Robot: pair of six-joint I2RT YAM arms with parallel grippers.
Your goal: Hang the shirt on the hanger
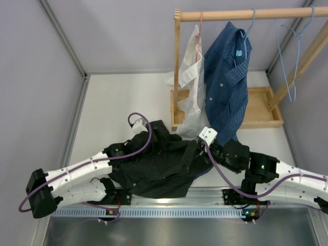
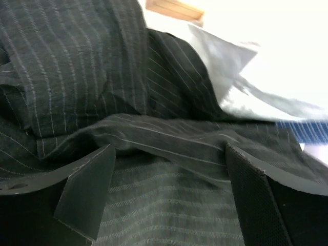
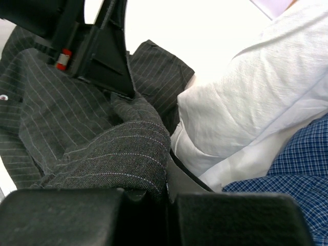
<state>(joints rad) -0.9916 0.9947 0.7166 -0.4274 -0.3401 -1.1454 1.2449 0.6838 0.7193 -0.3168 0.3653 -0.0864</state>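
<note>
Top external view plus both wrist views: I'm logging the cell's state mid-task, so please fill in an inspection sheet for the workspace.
Surface: white table with black pinstriped button-up shirt heaped at its near edge.
Job's things: shirt unhung; thin light-blue hanger empty on the wooden rack.
Clutter: white shirt on pink hanger; blue checked shirt; both hung.
Grippers: left tool open over the shirt; right tool shut on a fold of it.
Cables: purple cables along both arms.
Surroundings: grey walls.
</note>
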